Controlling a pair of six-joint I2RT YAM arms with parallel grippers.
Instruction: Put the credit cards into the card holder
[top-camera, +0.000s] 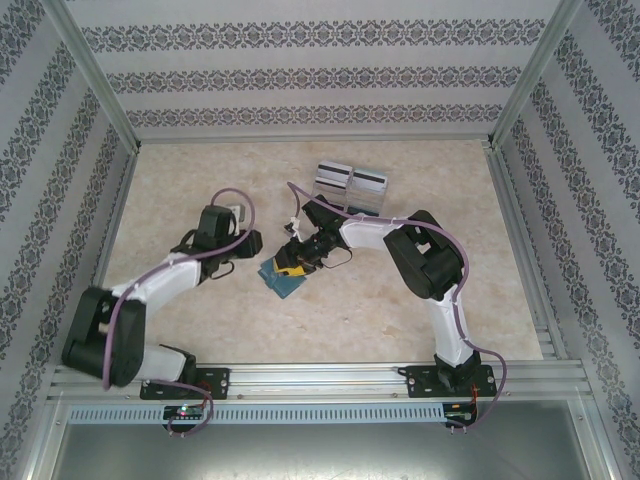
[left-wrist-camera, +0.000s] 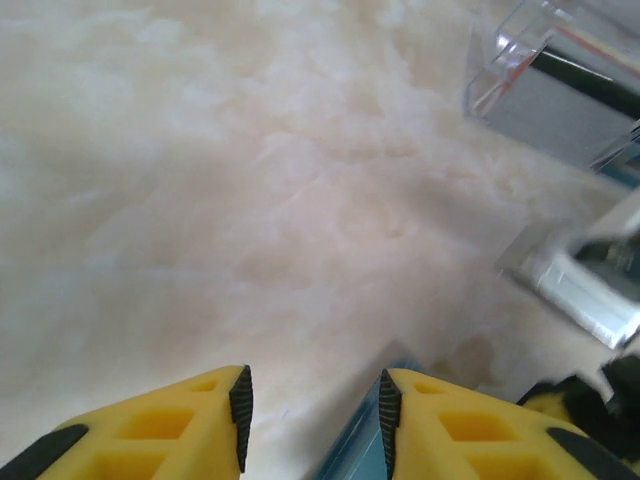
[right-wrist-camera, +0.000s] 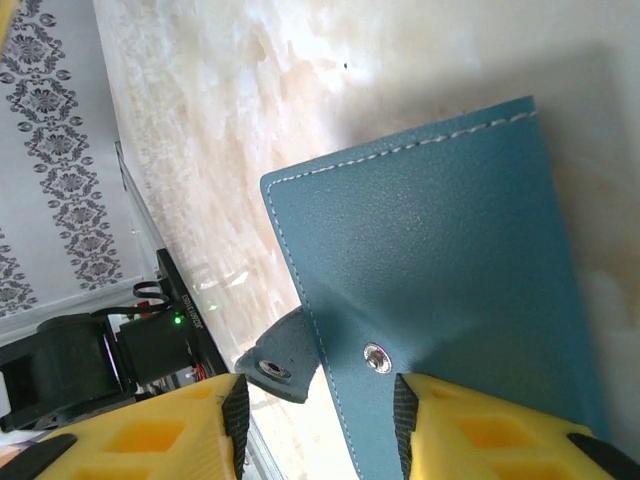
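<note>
right gripper (right-wrist-camera: 320, 425): yellow fingers part-way apart, nothing clamped. Bare table (right-wrist-camera: 330, 90) shows in the gap.
finger vs holder: the finger on the right of the wrist view sits over the near corner of the card holder (right-wrist-camera: 440, 230). The holder's stitched long edge runs down into the gap and stays clear of the other finger.
holder position: lying on the table near its middle. In the top view it is directly under the right gripper and just beside the left gripper's tip.
holder look: slate-blue and soft-looking, with pale stitching along the edges. A metal snap stud (right-wrist-camera: 376, 357) sits near the long edge, and a short strap (right-wrist-camera: 272, 366) with a snap ring sticks out past it.
left gripper (left-wrist-camera: 312, 415): fingers apart, holding nothing, pale table between them.
teal edge (left-wrist-camera: 350, 455): just inside one left finger at the bottom of the view. Cannot tell if it's the holder or a card.
credit cards (top-camera: 368, 180): white-grey with a dark stripe, standing in a clear stand (left-wrist-camera: 500, 60) further back, apart from the holder.
</note>
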